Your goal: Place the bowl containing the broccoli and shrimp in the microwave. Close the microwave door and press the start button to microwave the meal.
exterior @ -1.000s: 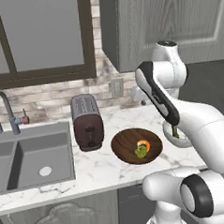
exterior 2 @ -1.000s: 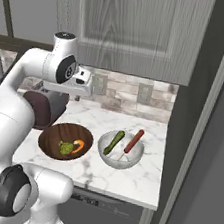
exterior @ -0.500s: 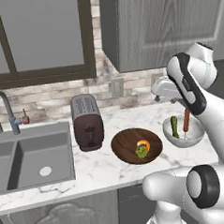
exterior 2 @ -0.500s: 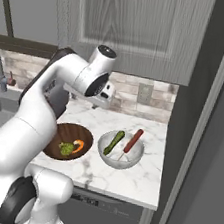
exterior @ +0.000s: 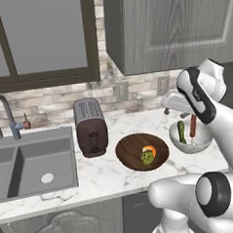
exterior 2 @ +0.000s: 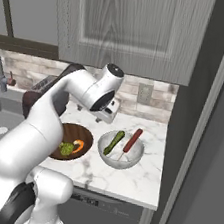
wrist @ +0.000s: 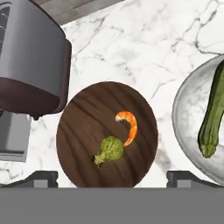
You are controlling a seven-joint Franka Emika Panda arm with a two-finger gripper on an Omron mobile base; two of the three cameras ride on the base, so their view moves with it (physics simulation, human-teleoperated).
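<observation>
Claw: fingers spread wide apart, nothing between them, hanging above the bench.

Bowl: directly below the claw, framed between the two fingertips, resting flat on the bench, not touched. Broccoli and shrimp: inside the bowl, near its middle, touching or just beside each other; broccoli nearer the claw's tips, shrimp just past it.

Toaster: off to one side of the claw, just beside the bowl's rim. Pale bowl: off to the opposite side, near the bowl but apart from it, holding a green cucumber; from the right base camera, a red stick-like item beside the cucumber. Sink: beyond the toaster, well apart from the claw.
</observation>
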